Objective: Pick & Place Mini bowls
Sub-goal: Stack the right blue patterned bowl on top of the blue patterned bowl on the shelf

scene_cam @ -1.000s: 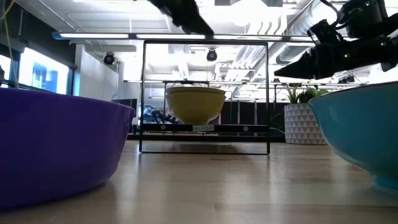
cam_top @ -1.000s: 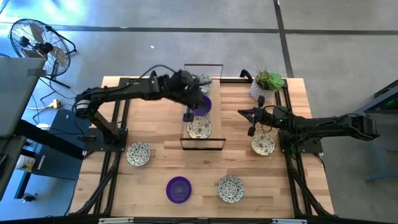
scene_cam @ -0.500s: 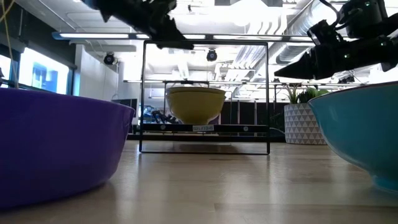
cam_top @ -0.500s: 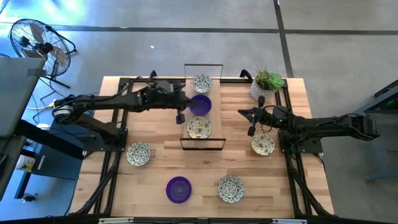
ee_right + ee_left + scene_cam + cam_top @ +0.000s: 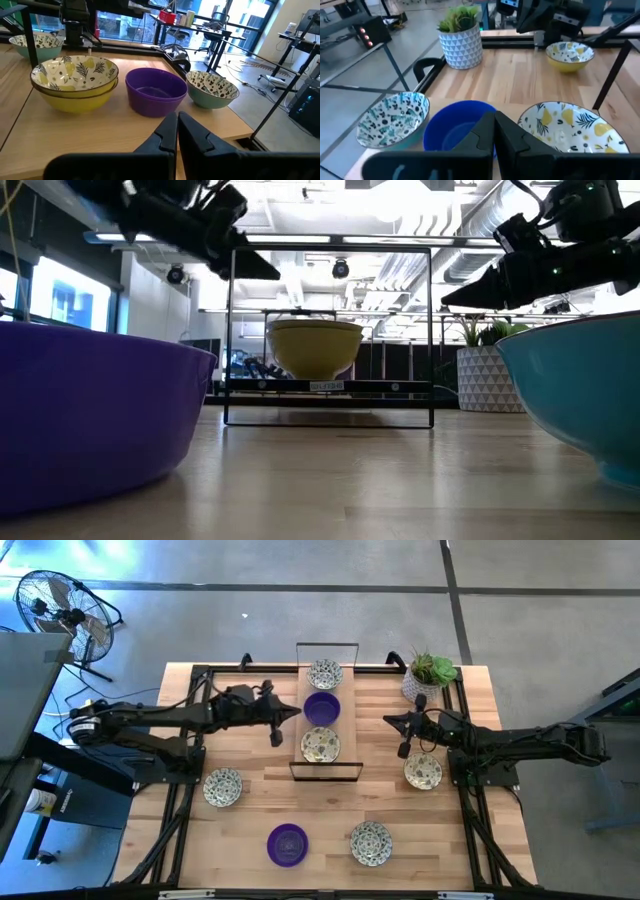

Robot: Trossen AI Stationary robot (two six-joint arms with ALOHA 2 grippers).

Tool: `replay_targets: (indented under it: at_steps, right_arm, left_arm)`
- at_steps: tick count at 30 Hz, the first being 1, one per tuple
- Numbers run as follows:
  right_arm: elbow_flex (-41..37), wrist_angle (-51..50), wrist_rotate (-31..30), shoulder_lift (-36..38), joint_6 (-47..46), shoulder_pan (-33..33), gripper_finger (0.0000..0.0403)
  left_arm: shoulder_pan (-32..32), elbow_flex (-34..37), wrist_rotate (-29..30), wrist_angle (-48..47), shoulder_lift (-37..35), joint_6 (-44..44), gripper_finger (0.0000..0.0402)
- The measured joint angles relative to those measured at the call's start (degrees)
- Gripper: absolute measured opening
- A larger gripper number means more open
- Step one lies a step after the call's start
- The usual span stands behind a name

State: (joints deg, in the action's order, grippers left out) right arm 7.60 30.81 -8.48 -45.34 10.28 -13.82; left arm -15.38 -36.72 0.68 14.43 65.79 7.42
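In the high view a thin black wire frame (image 5: 326, 770) stands mid-table with three mini bowls in a row inside it: a speckled one (image 5: 325, 673) farthest, a purple one (image 5: 322, 708) in the middle, a leaf-patterned one (image 5: 320, 745) nearest. My left gripper (image 5: 292, 712) is shut and empty, just left of the purple bowl and pointing at it; its wrist view shows the shut fingers (image 5: 495, 131) before that bowl (image 5: 451, 131). My right gripper (image 5: 390, 720), also shut and empty, waits right of the frame, facing the same bowls (image 5: 156, 91).
More bowls rest on the wooden table: a speckled one (image 5: 223, 787) at the left, a purple one (image 5: 288, 844) and a speckled one (image 5: 371, 842) near the front edge, a patterned one (image 5: 423, 771) under my right arm. A white pot with a green plant (image 5: 432, 675) stands at the far right.
My left gripper has drawn back from above the purple bowl in the frame toward the table's left edge and has sunk, tipping from a downward slant to nearly level. It has stayed shut. The purple bowl stays in the frame between the other two.
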Motion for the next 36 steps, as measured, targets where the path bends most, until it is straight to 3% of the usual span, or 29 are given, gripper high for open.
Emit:
replay_targets:
  at_steps: [3,7,10,15,23,29,36]
  right_arm:
    - [0.00,0.01,-0.02,0.00,0.00,-0.02,0.0003]
    - [0.00,0.29,-0.08,0.00,-0.39,0.00,0.0001]
    - [0.00,-0.06,-0.18,0.00,-1.09,-0.02,0.0002]
    - [0.00,-3.08,-1.31,-0.02,-1.90,-0.02,0.0001]
    - [0.73,-5.84,-2.20,0.09,-1.45,3.17,0.0001]
    - [8.62,-22.83,-5.45,0.09,-3.02,6.77,0.0001]
    - [18.91,-43.38,-5.72,-0.39,-13.06,13.22,0.0005]
  left_arm:
    - [-0.02,2.76,-0.81,2.64,-0.72,-3.64,0.0000]
    - [0.00,3.20,-3.61,-0.63,-0.59,-10.95,0.0001]
    - [0.00,3.20,-7.71,-1.33,1.05,-10.46,0.0000]
    - [-0.02,3.21,-4.10,-0.09,0.76,-8.12,0.0000]
    - [-0.02,13.39,-3.15,18.83,-1.98,-8.01,0.0000]
    - [-0.02,17.99,1.01,22.09,-4.19,-7.64,0.0000]
    - [-0.02,18.22,1.41,21.91,-4.14,-5.16,0.0000]
